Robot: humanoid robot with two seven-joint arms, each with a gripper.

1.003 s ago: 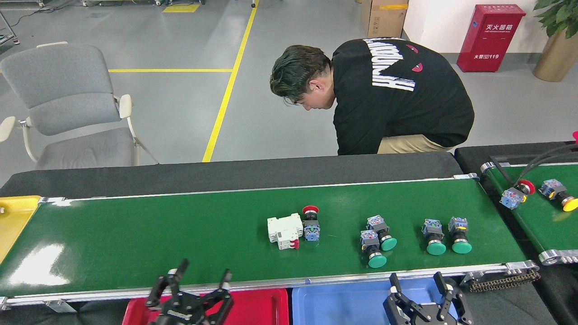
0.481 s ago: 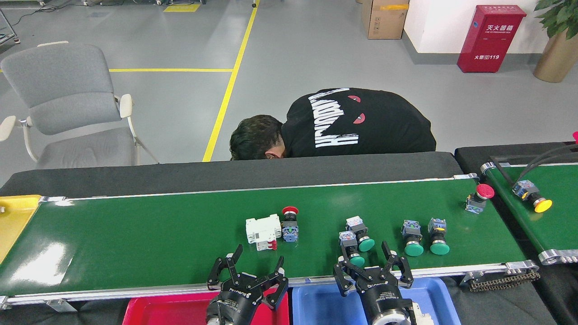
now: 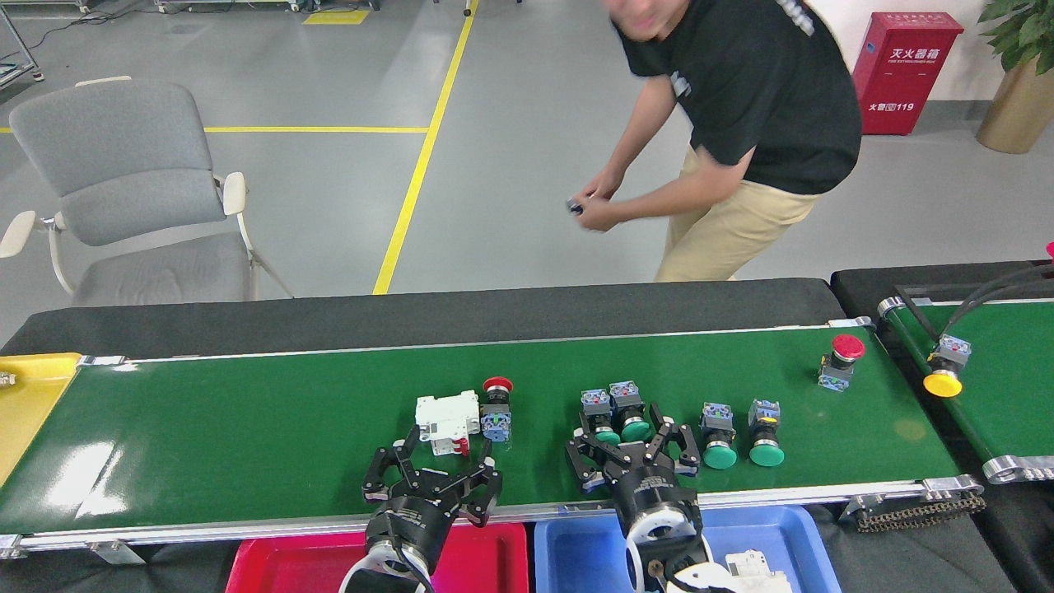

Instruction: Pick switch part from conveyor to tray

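Glossy dark-green conveyor belt (image 3: 247, 445) has carried parts leftward — both grippers, left (image 3: 431, 471) and right (image 3: 632, 445), have advanced, jaws spread, poised over white breaker (image 3: 448, 420) and green-capped pushbutton switches (image 3: 613, 410).

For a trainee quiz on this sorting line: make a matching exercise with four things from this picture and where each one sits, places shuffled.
Things:
1. white plastic circuit breaker
2. yellow-capped push-button switch
3. red rectangular plastic tray
4. grey padded chair

Places:
A. on the floor beyond the belts
B. below the wide dark-green conveyor's near rail
C. on the wide conveyor, just beyond the left gripper
D. on the narrower green belt at far right

Pairs: 1-C, 2-D, 3-B, 4-A
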